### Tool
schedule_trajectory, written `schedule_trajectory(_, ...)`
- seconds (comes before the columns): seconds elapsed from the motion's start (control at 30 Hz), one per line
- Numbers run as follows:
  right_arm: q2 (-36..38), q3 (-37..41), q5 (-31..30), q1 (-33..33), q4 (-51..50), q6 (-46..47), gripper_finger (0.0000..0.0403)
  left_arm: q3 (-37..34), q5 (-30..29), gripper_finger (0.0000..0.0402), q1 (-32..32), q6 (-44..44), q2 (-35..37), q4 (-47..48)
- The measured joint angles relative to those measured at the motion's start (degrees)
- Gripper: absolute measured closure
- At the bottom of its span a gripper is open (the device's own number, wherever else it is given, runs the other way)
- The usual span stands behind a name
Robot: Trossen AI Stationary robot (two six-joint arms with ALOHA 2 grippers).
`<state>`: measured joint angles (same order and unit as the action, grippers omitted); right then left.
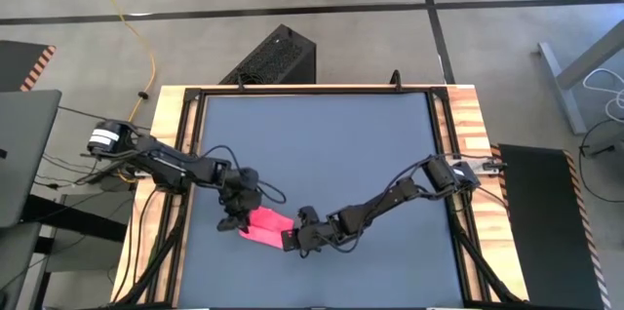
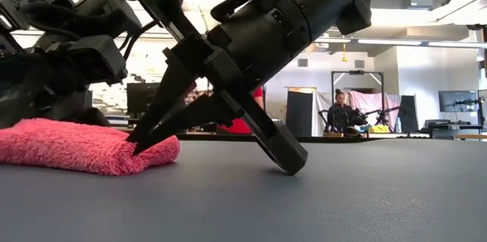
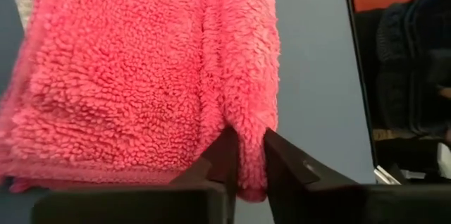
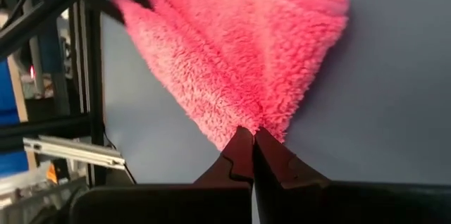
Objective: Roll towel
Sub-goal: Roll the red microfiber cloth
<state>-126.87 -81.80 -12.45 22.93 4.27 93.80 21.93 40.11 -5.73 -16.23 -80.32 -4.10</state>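
Observation:
The pink-red towel (image 1: 263,224) lies as a folded strip on the dark table mat near the front edge, its flat underside on the mat; it also shows in the low view (image 2: 76,147). My left gripper (image 1: 237,217) is at its left end, shut on it (image 3: 250,150). My right gripper (image 1: 292,239) is at its right end, shut on it (image 4: 252,139). The white tag shows at the towel's edge. My left gripper pinches a thick folded-over band of the towel (image 3: 248,129) between its two fingers, at the towel's left end. The fingers lie along the band. The towel lies on the mat, slack. My right gripper pinches the towel's right end edge (image 4: 246,120) between its two fingertips. The fingers (image 2: 163,116) slant down from the table's right, their tips at mat level. The towel rests on the mat, not lifted.
The dark mat (image 1: 322,144) stretches open behind and to the right of the towel. Wooden side rails (image 1: 468,125) frame the table. A black box (image 1: 273,57) stands beyond the far edge. A person (image 2: 338,113) sits far back in the room.

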Motion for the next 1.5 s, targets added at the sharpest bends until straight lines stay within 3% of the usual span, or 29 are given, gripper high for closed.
schedule_trajectory(0.23,0.03,0.07,0.69,-0.90,-1.64,2.43,0.0388,2.42,-0.03,0.0311,2.78,3.05,5.11,3.29)
schedule_trajectory(0.5,0.03,0.13,2.32,-1.99,-2.68,2.29,0.0389,3.76,-3.95,0.0314,3.34,3.52,13.73,6.12)
schedule_trajectory(0.77,0.01,0.17,4.45,-2.83,-2.53,-2.81,0.0389,3.76,-0.73,0.0315,1.84,4.10,17.44,17.75)
schedule_trajectory(0.9,-0.02,0.17,5.29,-3.25,-2.65,-3.80,0.0390,3.74,-0.44,0.0315,1.61,5.17,17.84,16.86)
schedule_trajectory(1.0,-0.04,0.17,5.59,-3.55,-2.73,-4.55,0.0390,3.74,-3.92,0.0315,1.61,5.74,19.22,13.27)
schedule_trajectory(1.13,-0.04,0.19,7.06,-4.16,-2.69,-6.90,0.0390,3.77,-13.60,0.0315,1.17,6.93,21.68,4.97)
schedule_trajectory(1.27,-0.04,0.22,8.03,-4.78,-2.43,-8.73,0.0390,3.78,-20.93,0.0315,0.01,7.88,19.88,2.56)
schedule_trajectory(1.5,-0.17,-0.70,8.72,-5.50,-2.54,-12.18,0.0387,3.78,-20.88,0.0315,-4.39,2.44,7.76,3.48)
